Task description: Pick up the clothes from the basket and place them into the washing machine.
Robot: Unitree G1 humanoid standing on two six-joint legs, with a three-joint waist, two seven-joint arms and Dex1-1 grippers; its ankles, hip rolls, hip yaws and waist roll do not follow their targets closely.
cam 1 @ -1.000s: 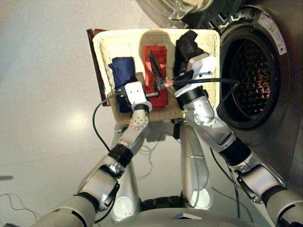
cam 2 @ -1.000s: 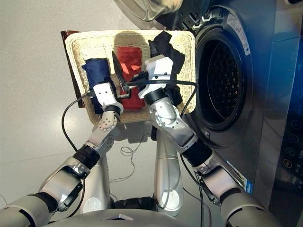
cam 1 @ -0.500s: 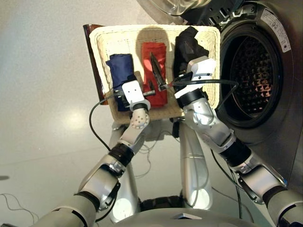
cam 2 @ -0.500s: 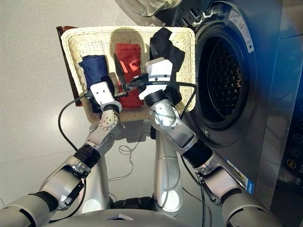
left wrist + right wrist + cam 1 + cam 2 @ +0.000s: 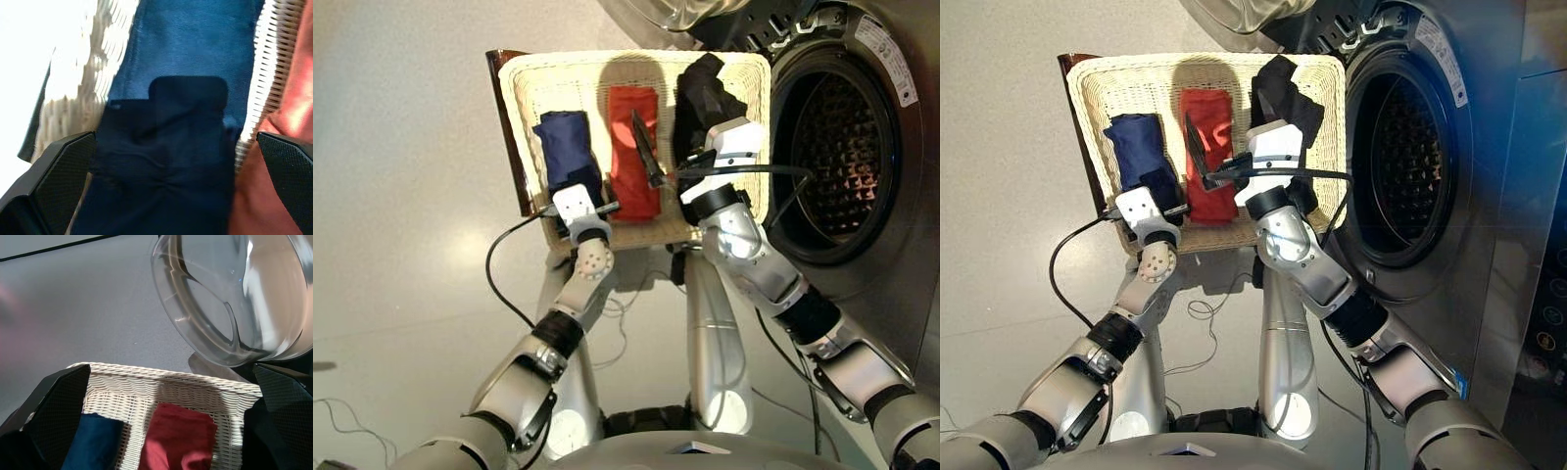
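My left gripper (image 5: pixel 166 161) hung spread wide over the near end of the navy blue cloth (image 5: pixel 566 147), one finger toward the basket's outer side, the other toward the red cloth (image 5: pixel 634 147); nothing was pinched between them. My right gripper (image 5: pixel 646 152) was poised above the basket (image 5: pixel 529 88), its two black fingers (image 5: pixel 644 147) parted and empty, over the red cloth in the basket's middle. All three cloths lay inside the basket: the navy one on the side farthest from the washing machine (image 5: pixel 862 147), the red one in the centre, and the black cloth (image 5: pixel 705 98) on the side nearest the machine. Past the basket's far edge hung the washing machine's open glass door (image 5: pixel 230 298); beside the basket the steel drum (image 5: pixel 832 137) stood open.
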